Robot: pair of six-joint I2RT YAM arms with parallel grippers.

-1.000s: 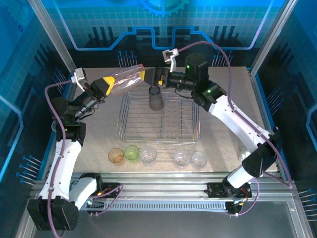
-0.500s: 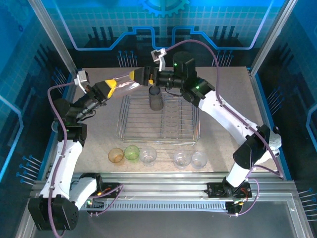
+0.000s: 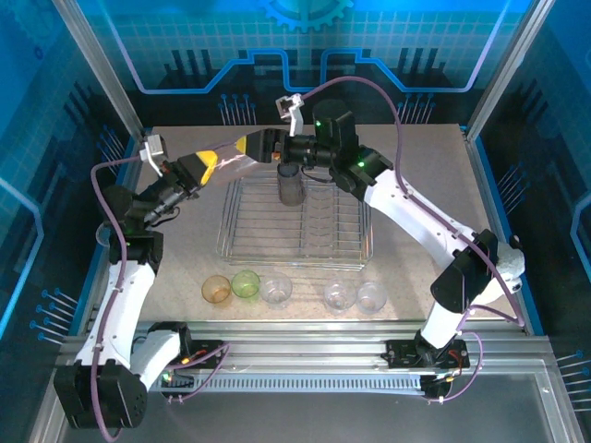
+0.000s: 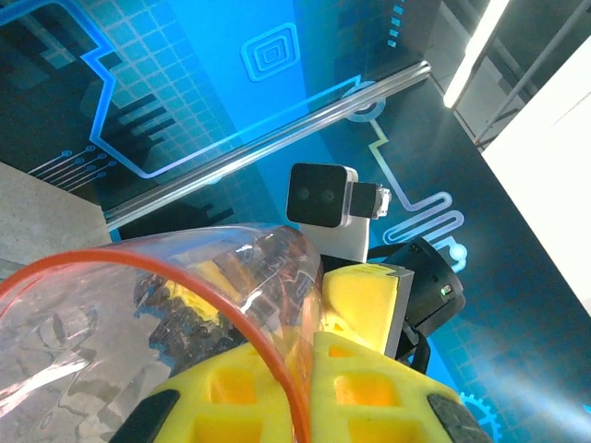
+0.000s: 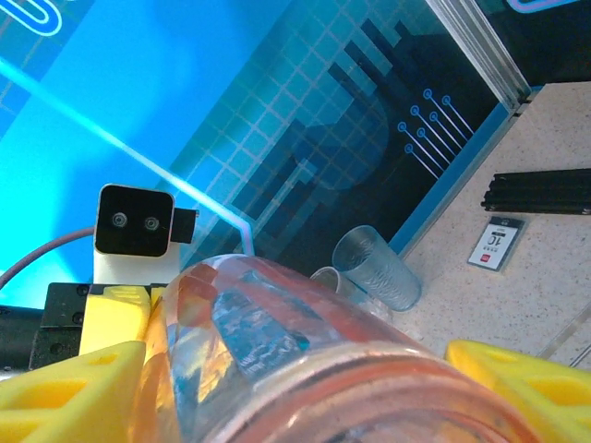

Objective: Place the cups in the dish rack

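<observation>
**Left gripper (image 3: 212,164) clamped on a cup (image 3: 233,156)**

The tall clear cup is held sideways above the far-left corner of the dish rack (image 3: 242,242). Its long axis is aimed at the right gripper (image 3: 261,146), whose jaws are spread around the free end.

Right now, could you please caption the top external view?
Left claw holds a pinkish cup by the dish rack; right claw straddles its end.

The left arm (image 3: 120,277) and right arm (image 3: 416,217) reach inward, raised. The left gripper (image 3: 211,162) is clamped tight; the right gripper (image 3: 246,145), facing it, looks parted.
</observation>
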